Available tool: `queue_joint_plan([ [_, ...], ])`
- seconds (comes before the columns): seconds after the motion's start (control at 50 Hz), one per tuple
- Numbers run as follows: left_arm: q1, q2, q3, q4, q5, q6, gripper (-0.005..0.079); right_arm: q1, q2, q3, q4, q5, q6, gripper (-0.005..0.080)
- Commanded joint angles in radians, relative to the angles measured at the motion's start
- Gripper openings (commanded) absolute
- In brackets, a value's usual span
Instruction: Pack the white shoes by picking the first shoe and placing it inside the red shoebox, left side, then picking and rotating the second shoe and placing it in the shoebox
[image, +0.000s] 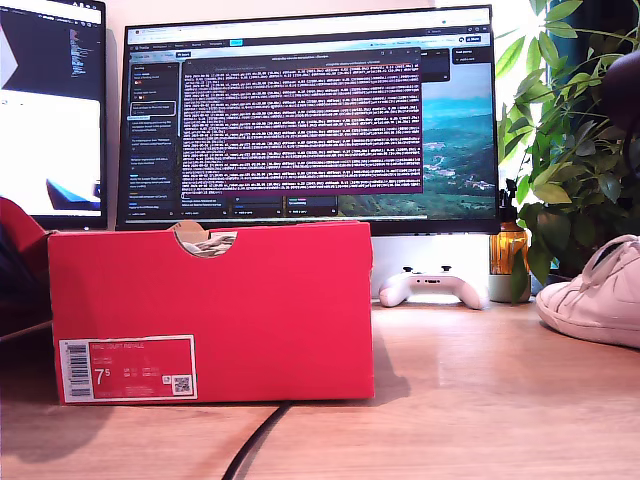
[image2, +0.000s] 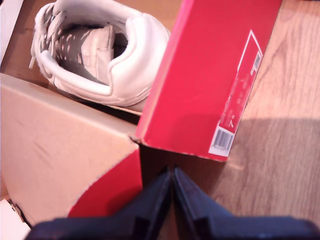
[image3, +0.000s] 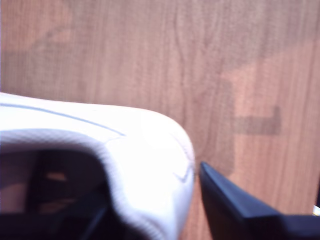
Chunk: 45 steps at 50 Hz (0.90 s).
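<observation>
— Checking my first gripper (image2: 172, 197): how wide?

— Seeing its dark jaws pressed flat together, gripping nothing, touching nothing. Hanging just off a corner of the large red cardboard shoebox (image2: 210, 75), above the pale wooden desk (image2: 285, 150).

— Finding any shoe in there?

— Finding one low white leather sneaker (image2: 95, 50) lying inside the shoebox, sole down on the brown cardboard floor, heel close against the red wall.

— Looking at my second gripper (image3: 150, 192) now?

— Seeing it spread wide and straddling the heel of the other white leather sneaker (image3: 150, 150). Catching one dark finger (image3: 235, 210) just outside the heel, right at its edge, and the other in shadow on the opening's side. Not telling whether the pads are pressing or only beside it.

— Placing that sneaker on the desk?

— Resting on the wood at the exterior view's right, well apart from the shoebox, partly cut off by the frame. Sitting in front of a green leafy plant (image: 560, 140), with a white game controller (image: 432, 287) nearer the desk's back edge, between sneaker and shoebox.

— Placing the shoebox?

— Standing toward the exterior view's left, barcode label facing the front edge.
</observation>
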Motion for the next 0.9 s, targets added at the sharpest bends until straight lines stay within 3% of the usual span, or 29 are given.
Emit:
queue_joint_plan([
  [0.0, -0.002, 0.01, 0.007, 0.003, 0.004, -0.003, -0.0018, -0.002, 0.014, -0.028, -0.018, -0.004, -0.006, 0.0],
  [0.2, -0.002, 0.01, 0.007, 0.003, 0.004, -0.003, -0.0018, -0.002, 0.005, 0.017, -0.039, 0.007, -0.137, -0.0013],
  [0.38, -0.002, 0.01, 0.007, 0.003, 0.004, -0.003, -0.0018, -0.003, 0.004, 0.175, -0.132, 0.085, -0.467, -0.0013],
  [0.48, -0.002, 0.01, 0.007, 0.003, 0.004, -0.003, -0.0018, -0.003, 0.004, 0.273, -0.132, 0.079, -0.792, -0.0013],
  [0.5, -0.002, 0.01, 0.007, 0.003, 0.004, -0.003, -0.0018, -0.003, 0.004, 0.29, -0.135, 0.071, -0.792, -0.0013],
  [0.52, -0.002, 0.01, 0.007, 0.003, 0.004, -0.003, -0.0018, -0.003, 0.004, 0.309, -0.137, 0.066, -0.959, -0.0013],
  [0.6, -0.002, 0.01, 0.007, 0.003, 0.004, -0.003, -0.0018, -0.003, 0.004, 0.389, -0.16, 0.019, -1.185, -0.0013],
  [0.78, -0.002, 0.01, 0.007, 0.003, 0.004, -0.003, -0.0018, -0.001, 0.004, 0.546, -0.188, -0.112, -1.516, -0.0013],
  [0.88, -0.002, 0.01, 0.007, 0.003, 0.004, -0.003, -0.0018, 0.0, 0.004, 0.608, -0.159, -0.235, -1.657, -0.0013],
])
